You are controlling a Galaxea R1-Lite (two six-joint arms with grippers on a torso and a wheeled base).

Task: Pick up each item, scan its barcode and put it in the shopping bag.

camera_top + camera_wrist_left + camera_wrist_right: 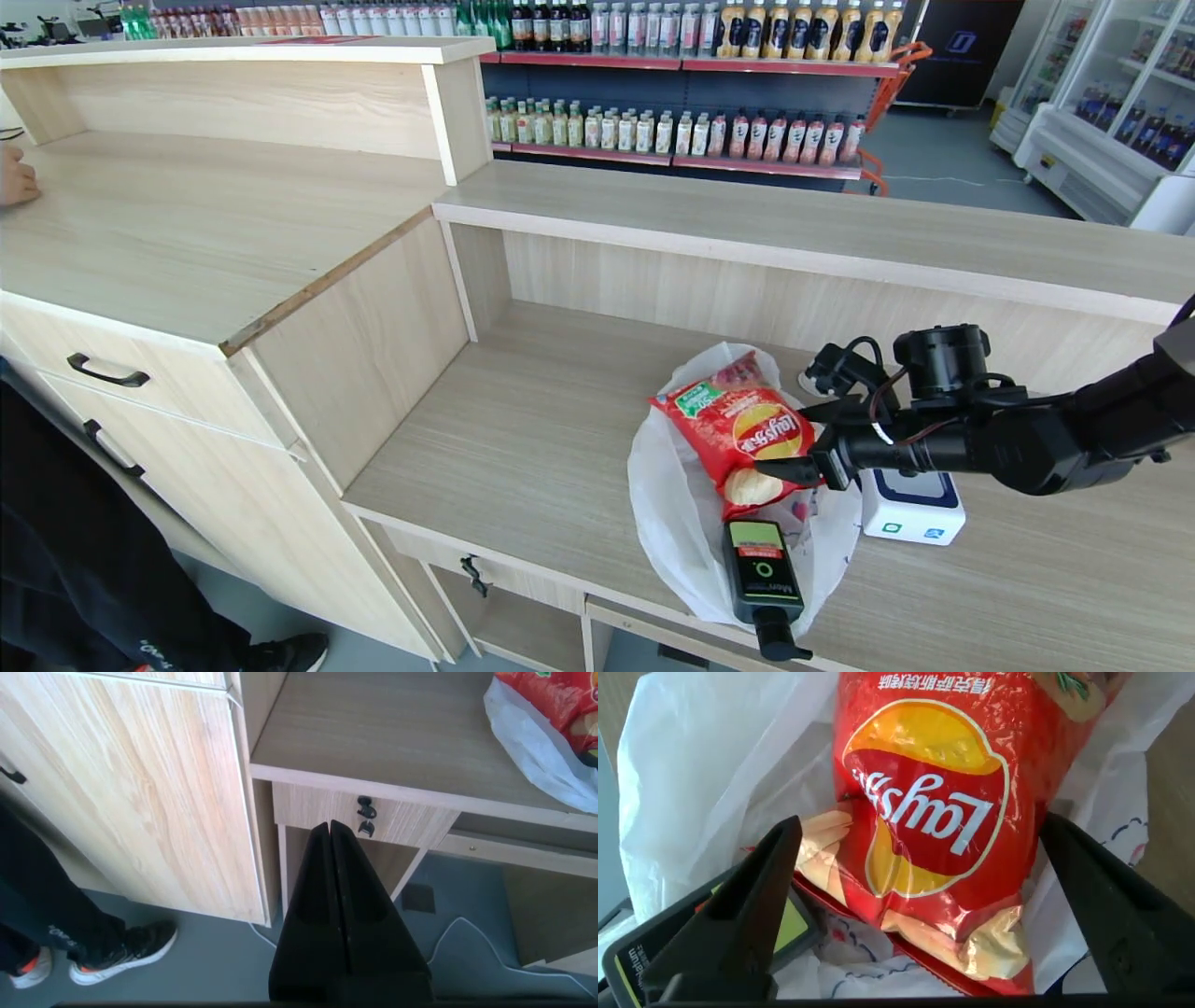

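wood-grain counter point(523, 448) bears the shopping bag point(670, 523), drink shelves point(672, 140) behind.

Red chip bag point(738, 431) — on white shopping bag point(665, 509).

Table: you have a light wood table point(523, 448) before you, with a raised ledge point(794, 224) behind it and a taller cabinet point(364, 345) at its left.
Shopping bag: the white plastic shopping bag point(667, 523) lies spread on the table, reaching its front edge.
Scanner: the small white scanner point(910, 511) sits on the table just beside the bag, on its right.
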